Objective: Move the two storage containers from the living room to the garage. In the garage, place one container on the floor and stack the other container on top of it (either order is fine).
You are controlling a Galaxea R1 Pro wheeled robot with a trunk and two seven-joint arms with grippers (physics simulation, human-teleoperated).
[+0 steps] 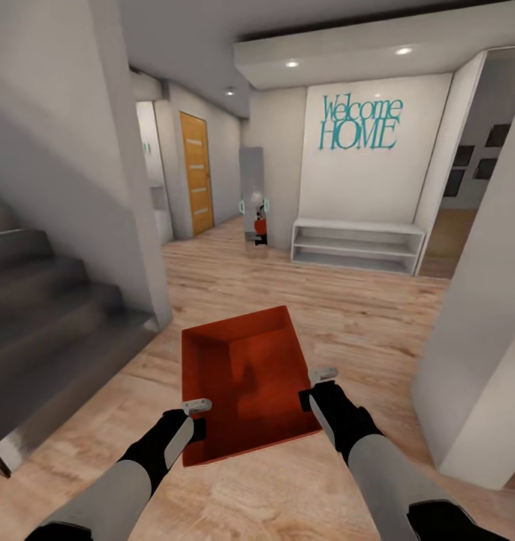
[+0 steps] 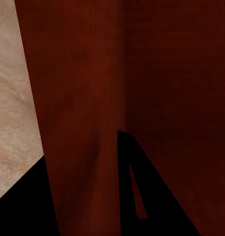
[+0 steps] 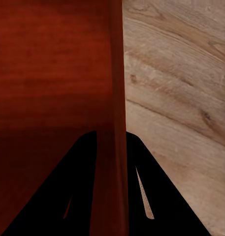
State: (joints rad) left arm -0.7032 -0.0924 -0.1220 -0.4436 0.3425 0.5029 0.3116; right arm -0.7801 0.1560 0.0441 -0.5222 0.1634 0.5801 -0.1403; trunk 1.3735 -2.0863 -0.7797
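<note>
One orange-red storage container [image 1: 246, 376] hangs in front of me above light wood planks, open side up and empty. My left gripper [image 1: 197, 418] is shut on its near-left wall, my right gripper [image 1: 313, 387] on its right wall. In the left wrist view the left gripper [image 2: 82, 196] has a dark finger on each side of the container wall [image 2: 78, 98]. The right wrist view shows the right gripper [image 3: 111, 196] clamping the thin container wall [image 3: 114, 73] the same way. The garage and its concrete floor are out of view.
Grey stairs [image 1: 40, 315] rise at the left. A white pillar [image 1: 483, 338] stands close at the right. Ahead are a white bench [image 1: 359, 244] under a "Welcome HOME" sign [image 1: 360, 124], a tall mirror [image 1: 252, 199], and a wooden door [image 1: 197, 173] down the corridor.
</note>
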